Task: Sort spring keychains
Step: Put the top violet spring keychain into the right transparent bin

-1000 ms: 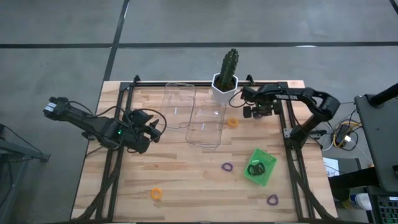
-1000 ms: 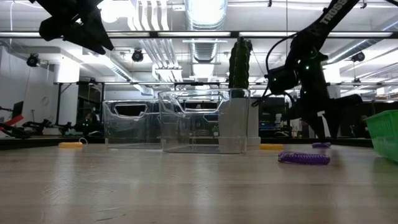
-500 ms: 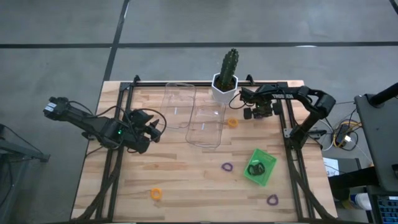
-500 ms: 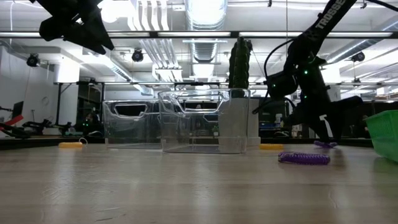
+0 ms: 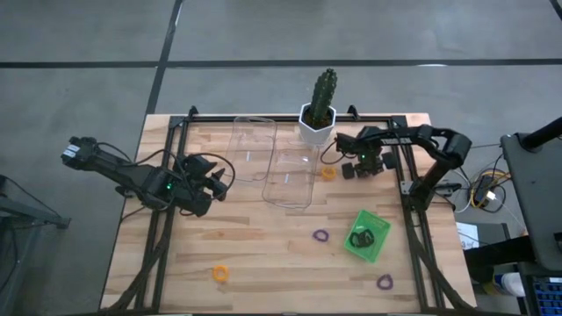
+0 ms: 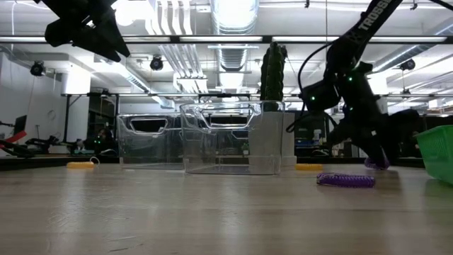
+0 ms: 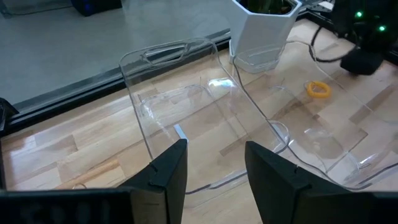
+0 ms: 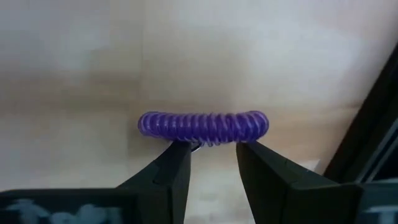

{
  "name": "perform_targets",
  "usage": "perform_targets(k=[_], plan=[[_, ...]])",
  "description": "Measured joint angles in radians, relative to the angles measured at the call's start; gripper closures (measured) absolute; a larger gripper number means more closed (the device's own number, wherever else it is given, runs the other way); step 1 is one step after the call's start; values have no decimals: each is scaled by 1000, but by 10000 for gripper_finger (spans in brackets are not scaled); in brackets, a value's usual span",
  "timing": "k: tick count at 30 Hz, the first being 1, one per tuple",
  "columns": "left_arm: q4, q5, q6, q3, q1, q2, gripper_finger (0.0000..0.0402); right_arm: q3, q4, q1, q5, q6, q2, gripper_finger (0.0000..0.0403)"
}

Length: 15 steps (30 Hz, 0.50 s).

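A: Step in hand, by the look of it?

B: Reaching for a purple one for sorting. Right gripper [image 5: 356, 168] at upper right of the high view, just right of the nearer clear tray [image 5: 294, 180] and below the cactus pot [image 5: 317, 123]. Fingers [image 8: 177, 168] narrow, part open at the near edge of a purple keychain [image 8: 204, 126], coil seen edge-on across both tips.

A: Firmly held?

B: Hard to swear to. Tips touching the coil, a small metal bit between them. Judged as not yet gripped.

A: And the other arm?

B: Left gripper [image 7: 216, 149] waiting at centre left of the high view, fingers apart around nothing, facing the two clear trays.

A: Rest of the lot?

B: Black keychains [image 5: 360, 237] lying in the green tray [image 5: 383, 235] at lower right. Loose on the wood: an orange keychain [image 5: 328, 173] just left of the right gripper, a second purple loop [image 5: 320, 235] at lower centre, a third purple loop [image 5: 383, 282] at bottom right, a second orange loop [image 5: 220, 273] at bottom left.

A: Progress, then?

B: Likely under halfway, going by the loose ones.

A: Next move?

B: Probably lining up on the purple keychain, then closing the fingers on it. Worth keeping height over the clear trays later: thin transparent walls, likely easy to nudge.
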Motion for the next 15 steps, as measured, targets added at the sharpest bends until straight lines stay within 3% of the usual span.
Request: perform_targets(k=[15], plan=[[1,0,7,0,0,0,248,0,-12,102,-85,-17,-2,275]])
